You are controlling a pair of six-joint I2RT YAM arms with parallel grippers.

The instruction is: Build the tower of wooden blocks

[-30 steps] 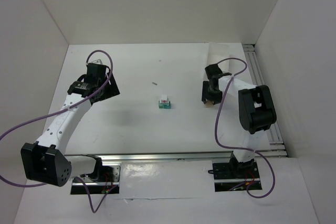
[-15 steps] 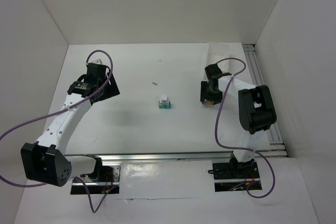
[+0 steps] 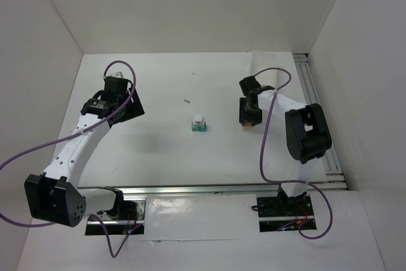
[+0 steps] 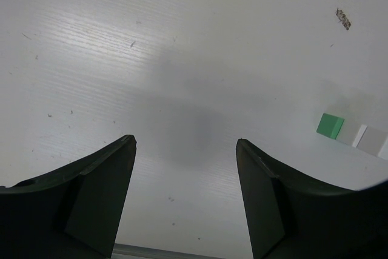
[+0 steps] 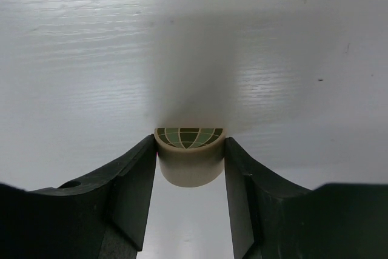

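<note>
Tan half-round block is clamped by R gripper twd table's right edge; L gripper is held wide, empty; wood block tower seen mid-table.

white table, faint scuffs, small dark speck. plain white walls on three sides. aluminium rail along near edge, second rail at right. soft even light.

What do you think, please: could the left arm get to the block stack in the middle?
Probably yes: the left arm has its jaws open and empty, only bare table lies between them and the block stack, and the right arm, gripping a half-round block, is beyond it.
</note>
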